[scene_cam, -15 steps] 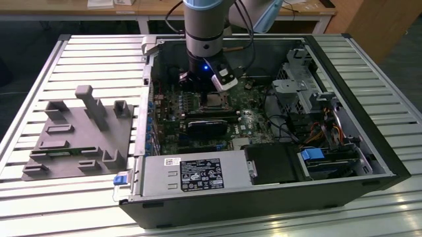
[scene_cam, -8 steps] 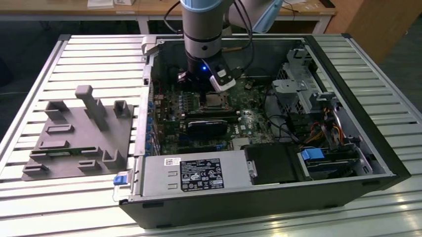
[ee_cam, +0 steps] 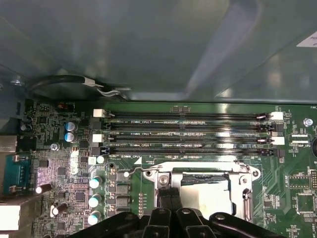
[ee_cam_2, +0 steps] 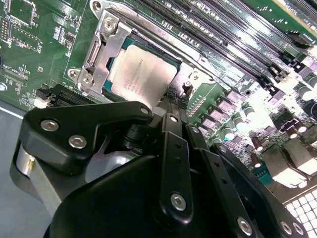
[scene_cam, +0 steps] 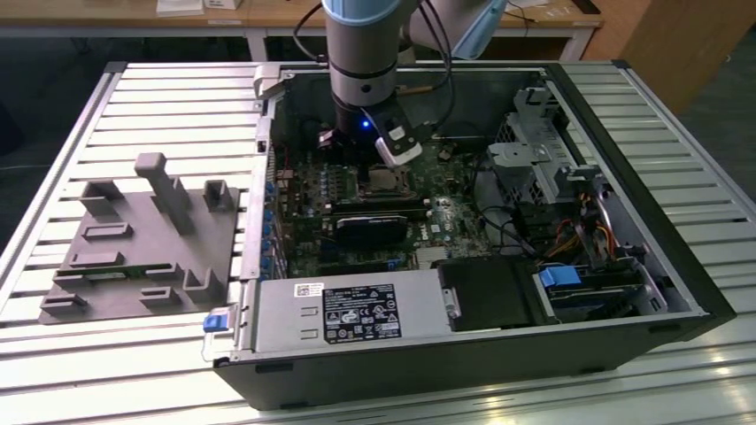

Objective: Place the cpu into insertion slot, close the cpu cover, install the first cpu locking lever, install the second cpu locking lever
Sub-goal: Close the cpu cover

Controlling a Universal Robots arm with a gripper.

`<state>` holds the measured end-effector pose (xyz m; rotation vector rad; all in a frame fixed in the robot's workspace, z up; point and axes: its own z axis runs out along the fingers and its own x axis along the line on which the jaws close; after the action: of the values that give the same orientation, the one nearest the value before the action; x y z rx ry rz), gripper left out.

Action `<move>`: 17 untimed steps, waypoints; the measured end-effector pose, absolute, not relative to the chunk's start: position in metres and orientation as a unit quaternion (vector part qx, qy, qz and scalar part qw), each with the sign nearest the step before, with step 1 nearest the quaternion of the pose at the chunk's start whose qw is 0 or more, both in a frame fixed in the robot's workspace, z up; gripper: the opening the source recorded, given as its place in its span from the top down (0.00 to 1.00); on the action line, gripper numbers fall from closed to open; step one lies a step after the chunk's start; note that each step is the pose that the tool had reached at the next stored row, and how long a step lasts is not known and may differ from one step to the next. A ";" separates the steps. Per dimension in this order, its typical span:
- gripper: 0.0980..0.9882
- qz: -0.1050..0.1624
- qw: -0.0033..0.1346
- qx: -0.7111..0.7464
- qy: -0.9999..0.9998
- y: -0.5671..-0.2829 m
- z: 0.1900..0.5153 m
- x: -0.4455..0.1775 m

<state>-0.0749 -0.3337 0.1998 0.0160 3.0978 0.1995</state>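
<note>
The cpu lies flat in the insertion slot on the green board, its pale metal top showing through the window of the cpu cover. In both wrist views the cover lies down over the chip. The first wrist view shows the cpu, the cover frame and a thin wire lever running along one side of the socket. My gripper is shut, its black fingertips together at the socket's edge, beside the chip. It reaches down into the open case.
Long black memory slots run just beyond the socket. Capacitors stand beside it. In the exterior view a power supply lies at the case front, a drive cage on the exterior view's right and a grey fixture on the table at its left.
</note>
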 end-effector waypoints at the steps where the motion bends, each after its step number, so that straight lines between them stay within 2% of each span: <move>1: 1.00 0.064 0.019 0.005 0.998 -0.334 0.200 -0.075; 17: 1.00 0.068 0.019 0.005 0.998 -0.334 0.204 -0.069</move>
<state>-0.0695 -0.3336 0.2042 0.0157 3.0966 0.2098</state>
